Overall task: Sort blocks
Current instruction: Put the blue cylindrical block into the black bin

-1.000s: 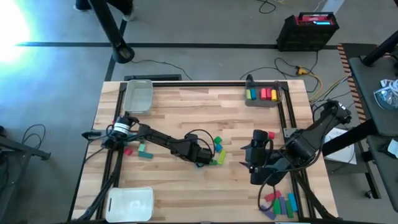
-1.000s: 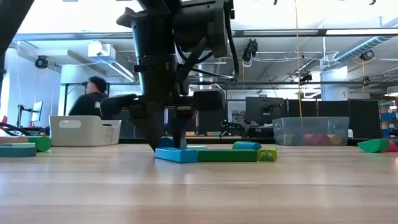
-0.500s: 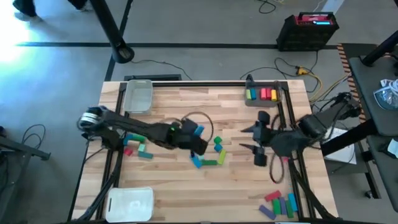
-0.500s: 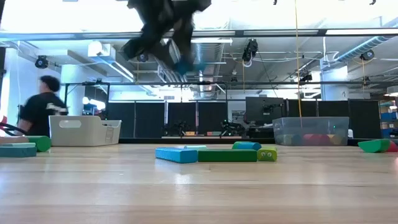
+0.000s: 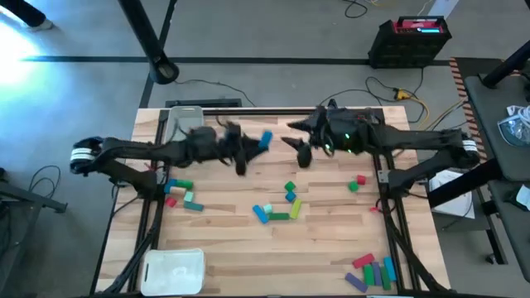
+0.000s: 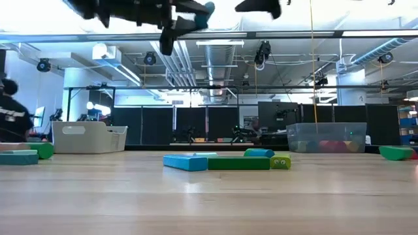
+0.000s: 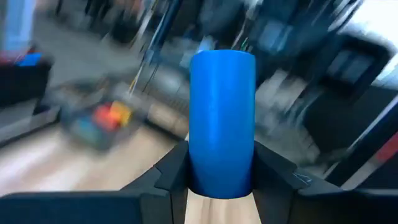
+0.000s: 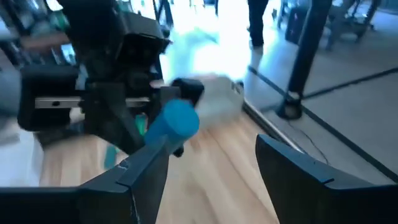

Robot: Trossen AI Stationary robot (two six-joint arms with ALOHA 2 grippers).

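Note:
My left gripper [image 5: 255, 145] hangs high over the far middle of the table, shut on a blue block [image 5: 266, 137] with a rounded top [image 7: 222, 118]. Facing it from the right, my right gripper [image 5: 298, 142] is open with nothing between its fingers; in its wrist view the blue block [image 8: 180, 118] shows just ahead. Loose blocks lie flat on the table: a middle cluster [image 5: 281, 207], a left group [image 5: 184, 197], a red and green pair [image 5: 356, 184] and a near-right group [image 5: 373, 271]. My left gripper pinches the blue block's back end [image 7: 222, 177] between its two fingers, one on each side. The fingers lie about level, pointing toward the table's right. The block's rounded end sticks out past the fingertips. It is lifted clear, high above the table [image 6: 208, 8].
A clear tray [image 5: 184, 128] stands at the far left, a tray holding coloured blocks [image 5: 352, 126] at the far right under my right arm, and a white tray [image 5: 174, 269] at the near left. Bare wood lies between the clusters. A person shows in the room behind [image 6: 10, 111].
My left gripper has taken the blue block from the middle cluster, lifted it clear and carried it up and toward the far edge. My right gripper has risen from the near right and swung toward the far edge and the table's middle, now facing the left one.

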